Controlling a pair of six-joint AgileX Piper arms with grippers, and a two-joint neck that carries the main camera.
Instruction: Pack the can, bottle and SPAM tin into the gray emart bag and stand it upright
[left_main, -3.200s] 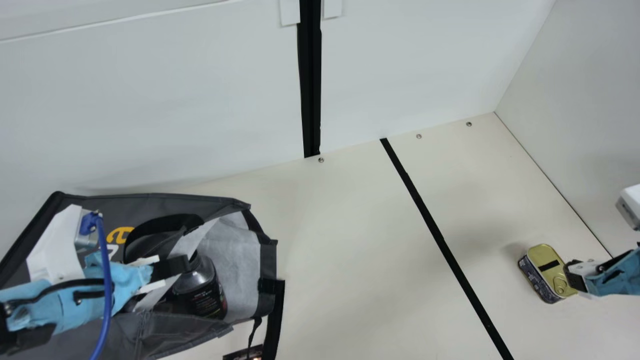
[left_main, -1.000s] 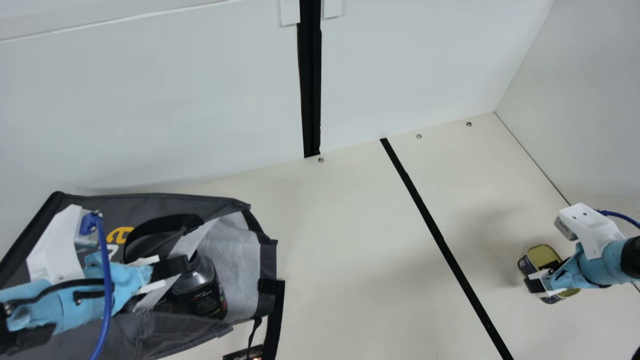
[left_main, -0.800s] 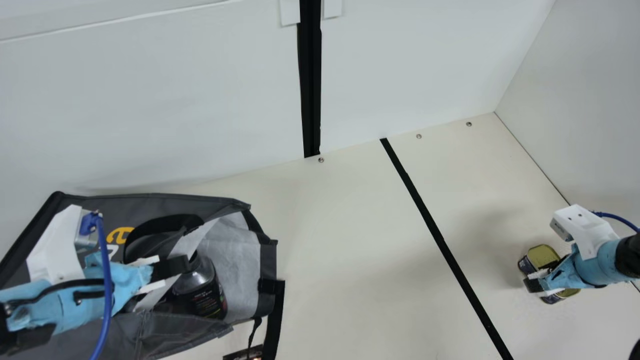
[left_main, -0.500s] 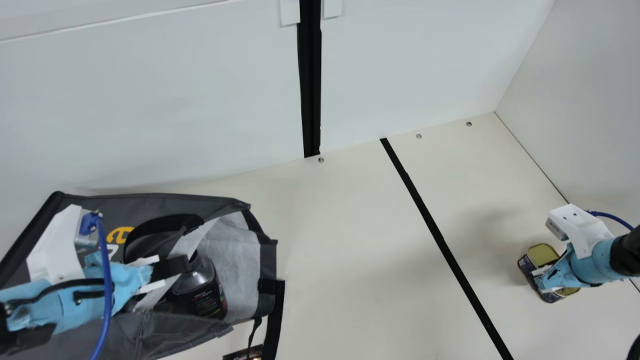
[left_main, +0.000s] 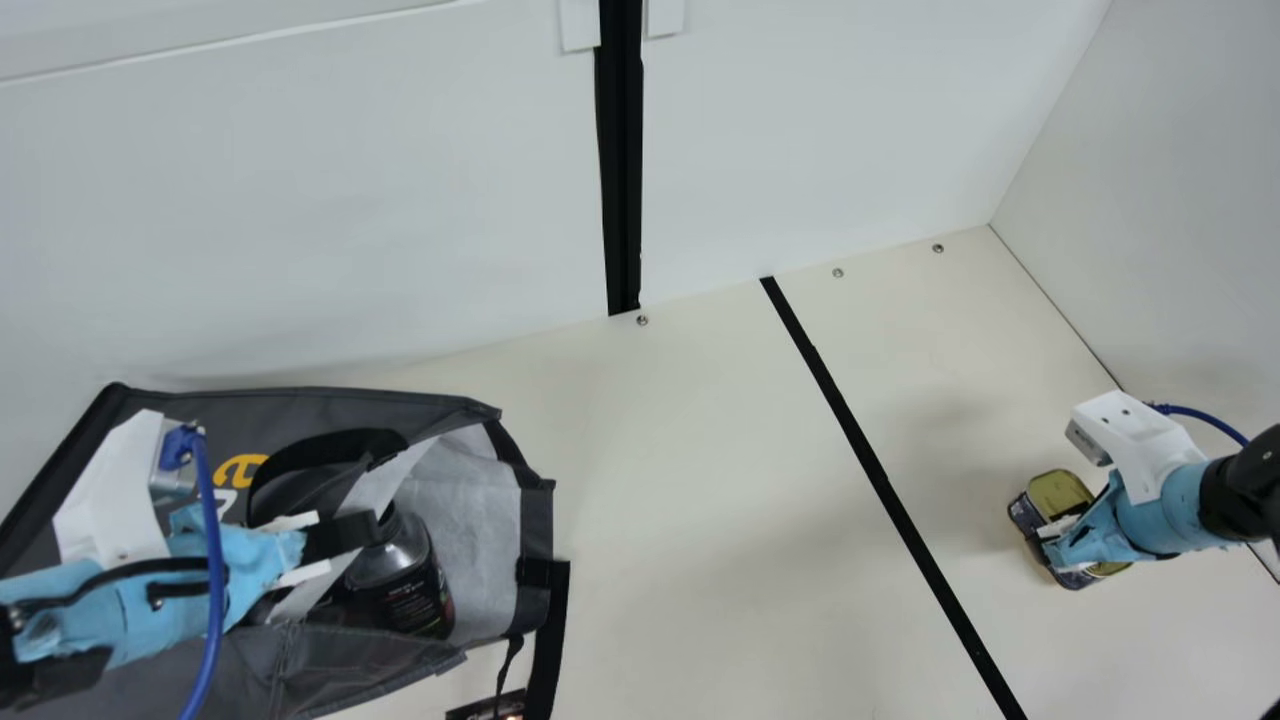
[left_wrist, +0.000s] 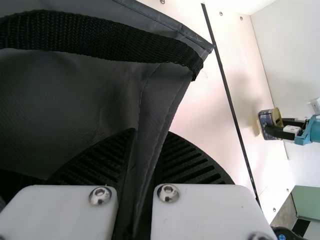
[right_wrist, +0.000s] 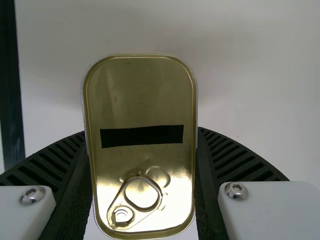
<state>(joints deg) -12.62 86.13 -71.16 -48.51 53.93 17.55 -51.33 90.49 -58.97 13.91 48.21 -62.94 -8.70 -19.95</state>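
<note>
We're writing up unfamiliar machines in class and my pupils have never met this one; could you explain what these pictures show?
This is a robot with a left arm and a right arm. The wide picture comes from a camera on its neck, between the arms; the other two come from its wrists, looking past each hand's fingers. On the cream table, a gray emart bag lies down with a dark bottle inside its mouth. The left hand pinches the bag's cloth. The right hand grips the SPAM tin by its sides.
</note>
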